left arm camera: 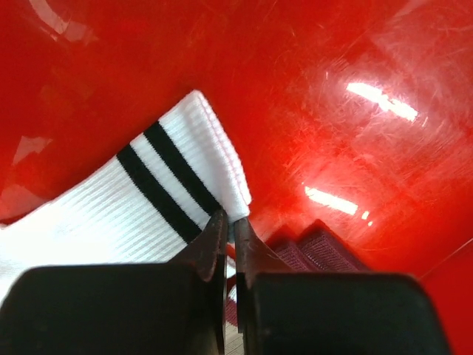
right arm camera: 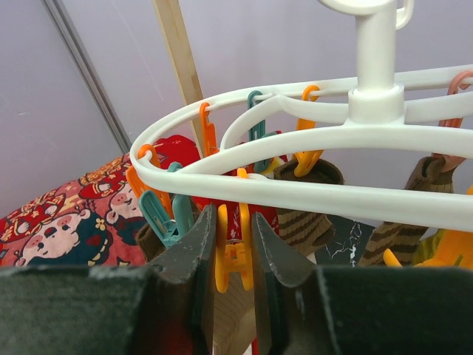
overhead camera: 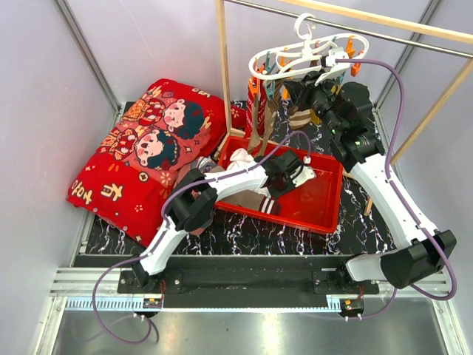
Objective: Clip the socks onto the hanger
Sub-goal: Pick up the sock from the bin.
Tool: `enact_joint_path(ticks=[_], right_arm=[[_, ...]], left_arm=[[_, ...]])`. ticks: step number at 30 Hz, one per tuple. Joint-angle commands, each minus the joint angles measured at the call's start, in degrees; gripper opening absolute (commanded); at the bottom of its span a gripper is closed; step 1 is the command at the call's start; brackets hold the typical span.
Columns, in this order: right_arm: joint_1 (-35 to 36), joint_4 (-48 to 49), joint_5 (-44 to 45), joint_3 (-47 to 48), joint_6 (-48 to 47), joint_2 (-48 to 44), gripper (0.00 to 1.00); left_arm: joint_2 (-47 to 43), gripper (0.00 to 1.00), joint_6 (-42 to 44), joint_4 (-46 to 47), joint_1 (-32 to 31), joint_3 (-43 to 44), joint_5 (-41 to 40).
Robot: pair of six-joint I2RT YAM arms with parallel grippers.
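Note:
In the left wrist view my left gripper (left arm camera: 230,222) is shut on the cuff edge of a white sock (left arm camera: 126,207) with two black stripes. The sock lies in the red tray (left arm camera: 332,111). From above, this gripper (overhead camera: 295,174) sits low inside the tray (overhead camera: 321,203), next to a taupe sock (overhead camera: 259,203) with a striped cuff. The white hanger (overhead camera: 295,55) hangs from the top rod. My right gripper (right arm camera: 233,218) is shut on a yellow clip peg (right arm camera: 236,255) under the hanger's ring (right arm camera: 295,188). Brown striped socks (right arm camera: 307,214) hang from neighbouring pegs.
A red cartoon-print cushion (overhead camera: 148,148) lies left of the tray. Thin wooden poles (overhead camera: 222,66) stand beside the hanger. A teal peg (right arm camera: 159,211) hangs just left of my right fingers. A maroon ribbed cloth (left arm camera: 318,248) lies in the tray beside my left fingers.

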Motion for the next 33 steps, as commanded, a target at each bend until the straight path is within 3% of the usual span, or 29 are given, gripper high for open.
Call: enact_joint_path(ticks=[1,12,26,33], right_arm=[[1.05,-1.8,-1.83,-0.93,-0.36,-1.73,0.09],[1.05,-1.89,-1.21,-0.67,-0.62,-2.08,0.08],[1.05,-3.91,-1.04,1.35,0.17,-2.44,0.07],[1.05,-4.17,-1.04,1.44,1.31,-2.61,0.07]], left_arm=[[-0.87,0.0,-2.28,1.17,0.12,0.66,1.36],[-26.62,0.0,-13.44,25.32,3.37,-20.07,2.86],[-41.74,0.0,-29.88,33.95,8.11,-22.63,5.32],[-43.51,0.0,-34.98,39.4,8.29,-22.81,4.19]])
